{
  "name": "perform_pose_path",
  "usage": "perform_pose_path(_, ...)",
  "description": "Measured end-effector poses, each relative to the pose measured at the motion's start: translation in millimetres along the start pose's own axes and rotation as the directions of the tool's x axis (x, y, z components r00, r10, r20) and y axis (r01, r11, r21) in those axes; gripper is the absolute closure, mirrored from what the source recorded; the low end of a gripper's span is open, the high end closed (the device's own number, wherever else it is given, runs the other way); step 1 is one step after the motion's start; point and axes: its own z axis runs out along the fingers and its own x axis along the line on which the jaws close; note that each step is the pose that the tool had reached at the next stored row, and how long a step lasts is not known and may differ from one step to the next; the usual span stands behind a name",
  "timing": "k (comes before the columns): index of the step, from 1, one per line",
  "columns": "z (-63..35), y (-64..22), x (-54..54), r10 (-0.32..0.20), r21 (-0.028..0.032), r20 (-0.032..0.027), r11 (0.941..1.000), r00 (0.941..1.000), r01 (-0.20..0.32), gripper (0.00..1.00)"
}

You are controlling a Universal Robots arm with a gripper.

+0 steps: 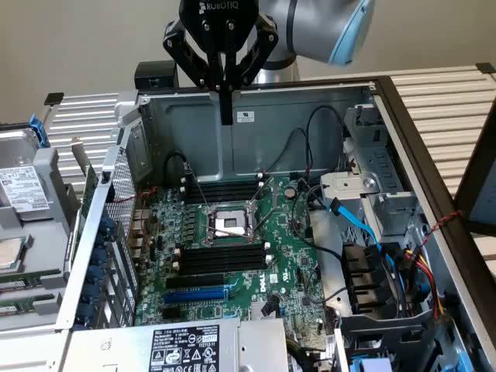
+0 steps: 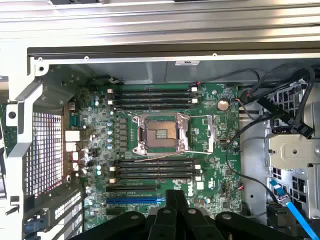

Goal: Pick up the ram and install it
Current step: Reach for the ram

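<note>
One arm point(image 1: 310, 27) points its end effector point(image 1: 225, 116) straight down, fingers together, above the open case point(image 1: 310, 101).

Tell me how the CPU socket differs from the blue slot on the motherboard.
The CPU socket is squarish with a silver metal frame; the blue slot is a long, narrow strip. The socket sits between two banks of black slots; the blue slot lies outside them. Both look empty.
</note>
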Motion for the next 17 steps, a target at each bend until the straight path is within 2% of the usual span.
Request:
perform_pose_path(13,0.0,0.0,0.3,0.0,0.0,0.0,1.0,1.0,0.0,0.89)
perform_pose_path(15,-0.3,-0.3,3.4,0.0,0.0003,-0.0002,1.0,1.0,0.0,0.89)
perform_pose_path(17,-0.3,-1.1,12.0,0.0,0.0001,0.0,1.0,1.0,0.0,0.89)
